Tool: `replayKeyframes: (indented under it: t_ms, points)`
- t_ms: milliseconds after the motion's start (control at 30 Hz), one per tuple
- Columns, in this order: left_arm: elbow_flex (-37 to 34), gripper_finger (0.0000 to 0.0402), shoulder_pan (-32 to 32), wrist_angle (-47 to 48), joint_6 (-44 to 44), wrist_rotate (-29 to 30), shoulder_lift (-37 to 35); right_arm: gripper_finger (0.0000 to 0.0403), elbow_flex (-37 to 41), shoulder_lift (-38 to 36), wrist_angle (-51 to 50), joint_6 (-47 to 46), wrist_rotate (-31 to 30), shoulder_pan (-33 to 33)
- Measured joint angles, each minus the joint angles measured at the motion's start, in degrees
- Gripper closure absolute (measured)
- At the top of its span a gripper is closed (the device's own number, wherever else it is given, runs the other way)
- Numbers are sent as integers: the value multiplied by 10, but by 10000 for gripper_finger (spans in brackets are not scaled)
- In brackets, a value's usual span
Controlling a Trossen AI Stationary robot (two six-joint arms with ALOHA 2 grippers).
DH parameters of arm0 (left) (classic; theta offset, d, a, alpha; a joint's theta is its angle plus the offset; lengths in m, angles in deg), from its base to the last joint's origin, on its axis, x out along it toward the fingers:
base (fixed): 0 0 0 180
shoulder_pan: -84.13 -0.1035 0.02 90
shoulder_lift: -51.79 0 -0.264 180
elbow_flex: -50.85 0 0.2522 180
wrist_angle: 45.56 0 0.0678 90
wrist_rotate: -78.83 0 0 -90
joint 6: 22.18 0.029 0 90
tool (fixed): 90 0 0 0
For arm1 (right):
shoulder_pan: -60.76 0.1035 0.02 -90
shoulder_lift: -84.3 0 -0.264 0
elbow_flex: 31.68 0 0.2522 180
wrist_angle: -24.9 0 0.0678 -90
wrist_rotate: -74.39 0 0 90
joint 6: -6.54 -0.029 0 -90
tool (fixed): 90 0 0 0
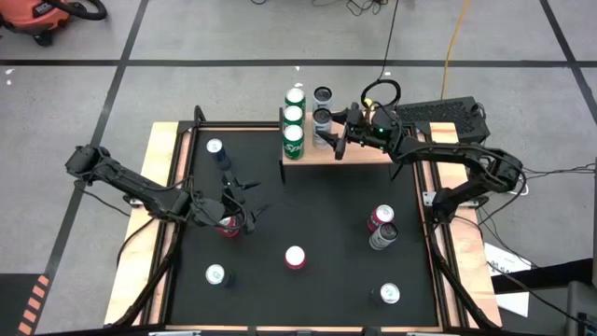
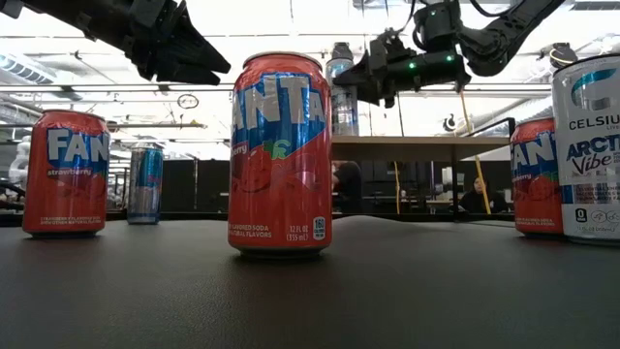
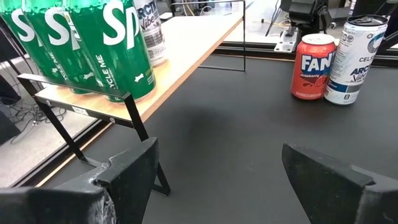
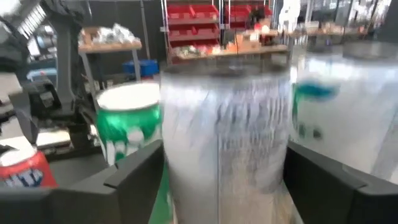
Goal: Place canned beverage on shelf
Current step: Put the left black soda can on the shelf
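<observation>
Between the right claw (image 1: 328, 137) fingers on the shelf (image 1: 359, 152), grip uncertain, the silver can (image 4: 224, 143) looks rigid, slick, best held mid-body; left claw (image 1: 244, 207) released

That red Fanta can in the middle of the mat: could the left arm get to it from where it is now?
Probably yes. The left gripper hangs open over the mat just up and left of the red Fanta can, and only bare mat lies between them. The nearest other can stands off to the side.

Silver can (image 4: 224, 143) blurred; its label unreadable.
</observation>
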Motion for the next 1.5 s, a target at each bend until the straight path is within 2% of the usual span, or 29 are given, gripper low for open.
replayKeyframes:
  t_ms: [133, 333, 633, 833, 1000, 1133, 1233, 1433, 1500]
  points:
    - [0, 61, 0, 0, -1, 0, 0, 83, 1, 1, -2, 0, 0, -1]
    - [0, 61, 0, 0, -1, 0, 0, 79, 1, -15, -14, 2, -1, -1]
    - [0, 61, 0, 11, -5, 5, 0, 79, 1, -90, -155, 16, -5, -1]
    - [0, 61, 0, 10, -6, 16, 0, 86, 1, -78, -211, -27, -19, 17]
    - [0, 61, 0, 10, -6, 17, 0, 111, 1, -70, -244, -27, -90, 49]
    - [0, 61, 0, 10, -6, 17, 0, 138, 1, -70, -250, -37, -114, 68]
    - [0, 61, 0, 11, -6, 17, 0, 161, 1, -70, -260, -52, -120, 79]
    - [0, 61, 0, 15, -6, 17, 0, 214, 1, -70, -294, -70, -213, 108]
    - [0, 61, 0, 16, -6, 17, 0, 234, 1, -70, -295, -70, -218, 117]
